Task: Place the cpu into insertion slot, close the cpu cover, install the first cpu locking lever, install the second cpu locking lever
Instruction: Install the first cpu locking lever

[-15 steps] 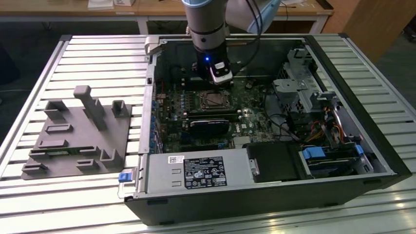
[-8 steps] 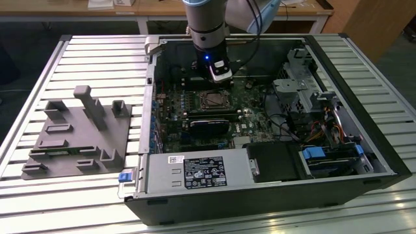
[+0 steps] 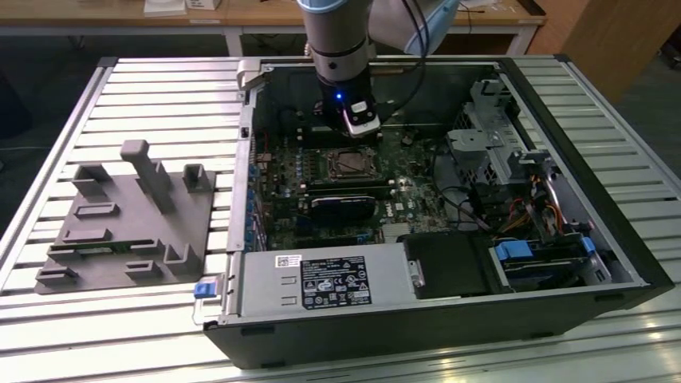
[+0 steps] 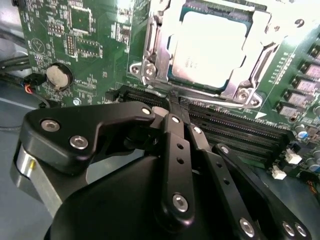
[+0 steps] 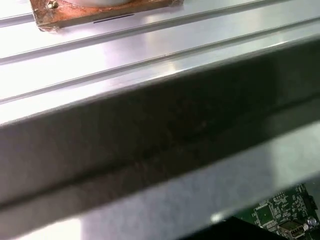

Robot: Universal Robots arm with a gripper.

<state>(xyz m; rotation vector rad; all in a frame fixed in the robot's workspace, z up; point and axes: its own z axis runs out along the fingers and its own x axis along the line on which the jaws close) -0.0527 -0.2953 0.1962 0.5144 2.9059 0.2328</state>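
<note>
Open computer case (image 3: 596, 239) on slatted table (image 3: 64, 319); motherboard (image 4: 95, 45) inside.
Gripper (image 3: 360, 120) over far side of board, just beyond insertion slot (image 3: 349, 163); slot toward near side from it.
Cpu cover (image 4: 162, 50): silver square frame, lying down over slot.
Cpu (image 4: 212, 47): dull silver square, flat, seated in slot, showing through cover window.
Fingers (image 4: 175, 117) pressed together, holding nothing.

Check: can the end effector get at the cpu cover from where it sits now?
Probably yes. The end effector sits just short of the cpu cover, which lies flat around the cpu, with nothing between them.
</note>
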